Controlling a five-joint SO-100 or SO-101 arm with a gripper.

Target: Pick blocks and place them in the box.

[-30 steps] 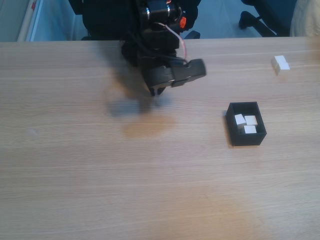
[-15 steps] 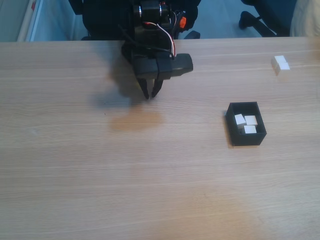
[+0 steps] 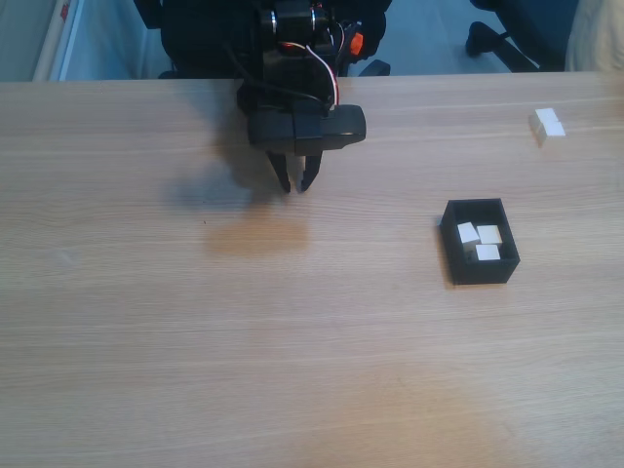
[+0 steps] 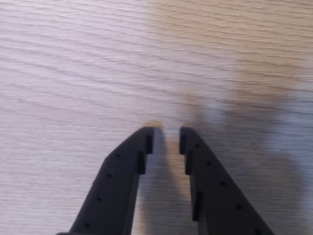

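In the fixed view the arm (image 3: pixel 292 58) is cut off by the top edge, its base out of sight among dark shapes behind the table (image 3: pixel 195 341). The box (image 3: pixel 479 241) hides the lower parts of its three blocks (image 3: pixel 483 242). In the wrist view the gripper (image 4: pixel 166 137) is cropped at the bottom edge.

Table (image 3: pixel 292 370): bare wood across the near half and whole left side in the fixed view, open to passage. Box (image 3: pixel 479 271): stands right of centre, open-topped, three blocks (image 3: pixel 481 242) inside leaving some floor free at its far end. Loose block (image 3: pixel 547 124): far right, well apart from box. Gripper (image 3: pixel 296 185): hangs at top centre; bare wood under its tips in wrist view (image 4: pixel 166 134).
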